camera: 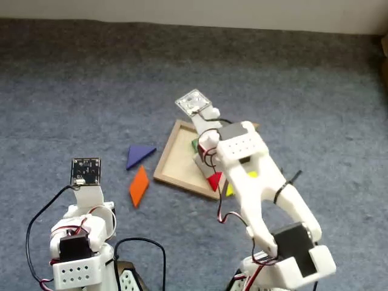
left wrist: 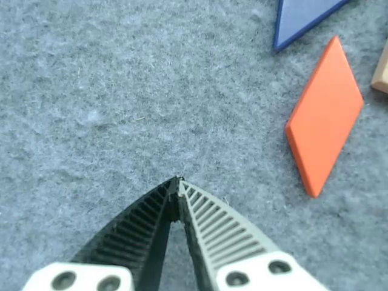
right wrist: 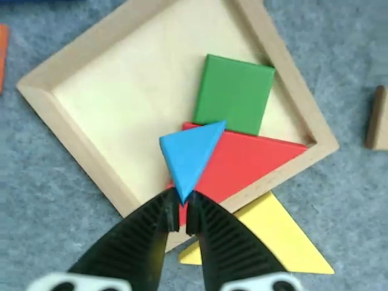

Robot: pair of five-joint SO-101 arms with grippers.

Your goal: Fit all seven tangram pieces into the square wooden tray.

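One cyan triangle point(right wrist: 191, 154) in end effector point(right wrist: 183, 207)

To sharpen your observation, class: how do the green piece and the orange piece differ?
The green piece is a square; the orange piece is a parallelogram. The green piece lies inside the wooden tray; the orange piece lies on the carpet outside it. Both lie flat, ungripped.

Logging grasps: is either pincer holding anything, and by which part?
The right pincer grips the light blue triangle by one corner; the left pincer holds nothing.
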